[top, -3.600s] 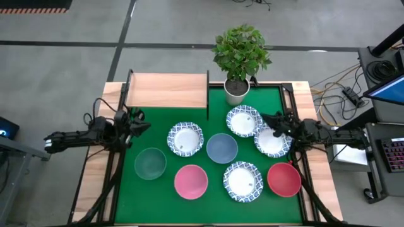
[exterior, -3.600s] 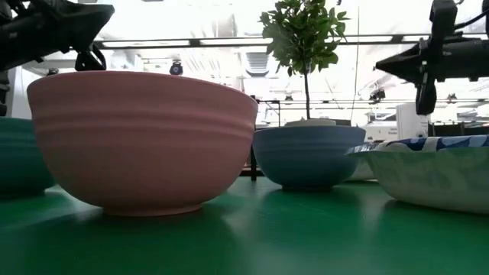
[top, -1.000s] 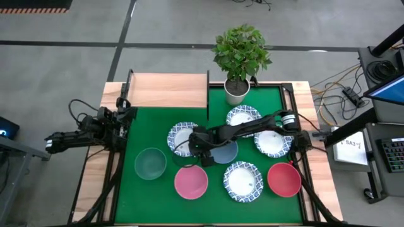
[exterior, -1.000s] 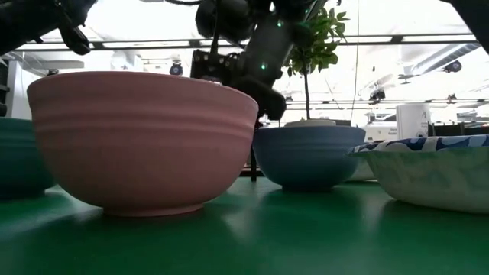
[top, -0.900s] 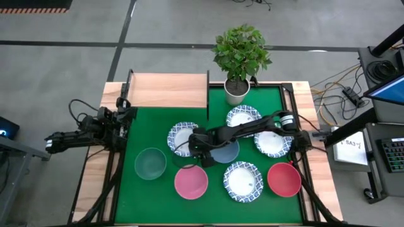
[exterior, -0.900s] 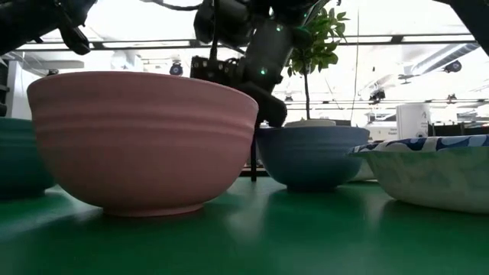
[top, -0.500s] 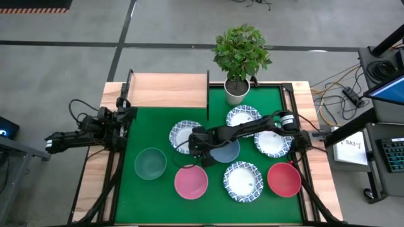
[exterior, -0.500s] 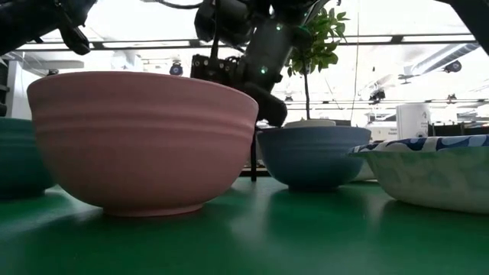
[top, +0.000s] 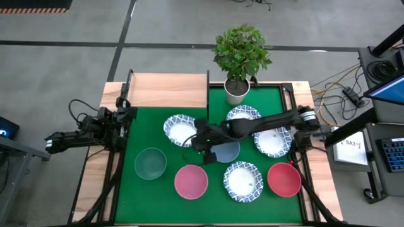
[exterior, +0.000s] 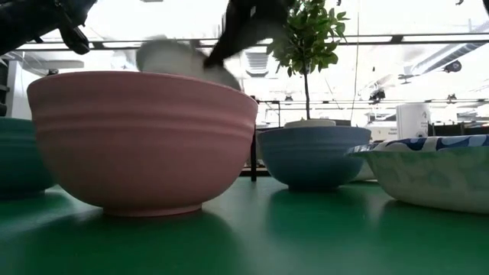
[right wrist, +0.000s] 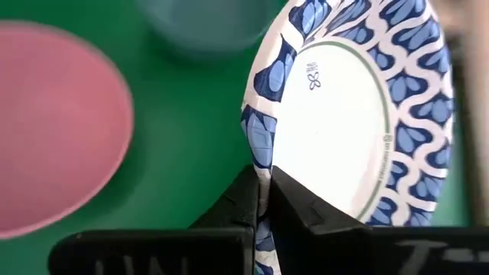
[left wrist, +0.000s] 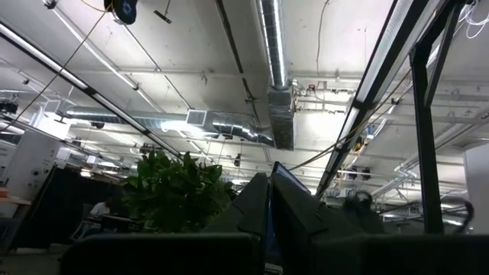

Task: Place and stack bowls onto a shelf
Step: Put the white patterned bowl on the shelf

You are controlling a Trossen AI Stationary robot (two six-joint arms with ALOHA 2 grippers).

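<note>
My right gripper (top: 194, 140) reaches across the table's middle and is shut on a white bowl with a blue patterned rim (top: 180, 130), which shows blurred above the pink bowl in the low view (exterior: 174, 59). The other bowls rest on their bases on the green table top: dark green (top: 150, 163), pink (top: 190, 181), grey-blue (top: 226, 151), red (top: 283, 179), and three patterned ones (top: 242, 181) (top: 273, 141) (top: 243, 116). The light-wood shelf (top: 167, 90) stands at the far left. My left gripper (top: 129, 117) is shut and empty at the table's left edge. My right gripper pinches the patterned bowl's rim (right wrist: 261, 177) between its two fingers, one finger (right wrist: 296, 208) on the inner face and one on the outer wall. The fingers come from the table's right. The bowl is lifted clear of the table and tilted.
A potted plant (top: 240, 53) in a pale pot (top: 236, 92) stands at the far edge, just right of the shelf. The shelf's black frame post (top: 208, 101) stands between the shelf and the pot. Cables and equipment lie off the table's right side.
My right gripper has gone left to the table's middle and picked up the patterned bowl. The bowl, which sat on the table a second ago, is now lifted clear and tilted. The other bowls have stayed in place.
</note>
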